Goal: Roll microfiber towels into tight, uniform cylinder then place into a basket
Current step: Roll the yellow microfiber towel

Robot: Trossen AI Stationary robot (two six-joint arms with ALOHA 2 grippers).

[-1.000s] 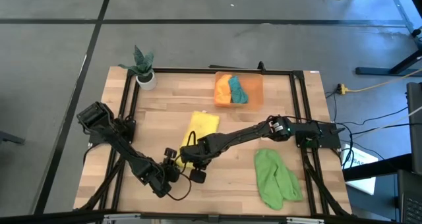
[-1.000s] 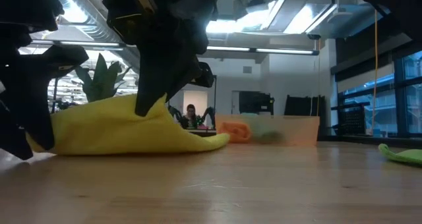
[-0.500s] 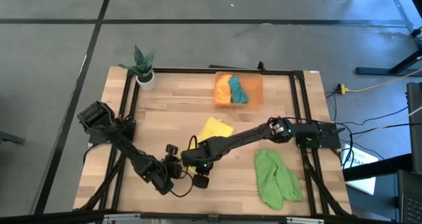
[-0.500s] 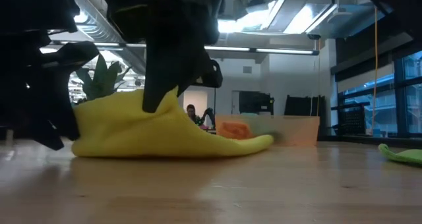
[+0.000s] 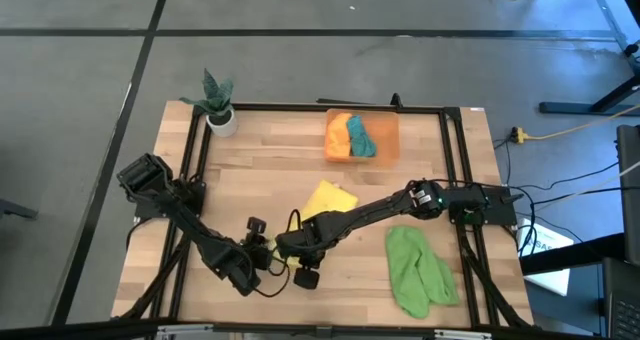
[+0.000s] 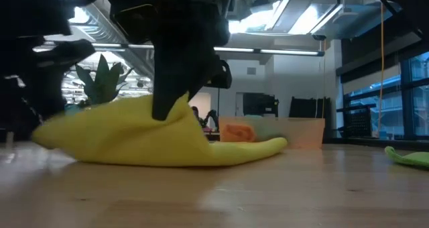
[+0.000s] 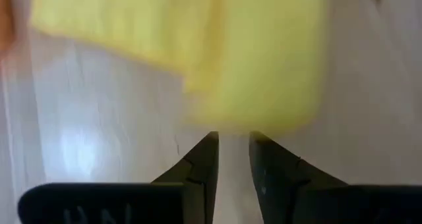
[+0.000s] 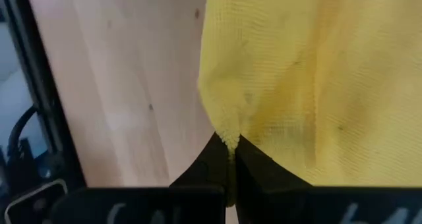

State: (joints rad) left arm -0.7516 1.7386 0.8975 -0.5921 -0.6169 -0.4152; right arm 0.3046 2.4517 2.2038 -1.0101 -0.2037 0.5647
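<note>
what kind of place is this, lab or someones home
Most likely a robotics lab or open workshop, not a home. The wooden table has a black frame carrying two robot arms, the floor around it is bare concrete with cables, and the low view shows exposed ceiling ducts and strip lights.

soft knit yellow towel [image 8: 310, 72] on smooth wooden table [image 5: 250, 175].

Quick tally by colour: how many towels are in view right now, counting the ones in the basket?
Yellow towel: 1
Light green towel: 1
Orange towel: 1, in the basket
Teal towel: 1, in the basket
Total: 4 towels
</note>
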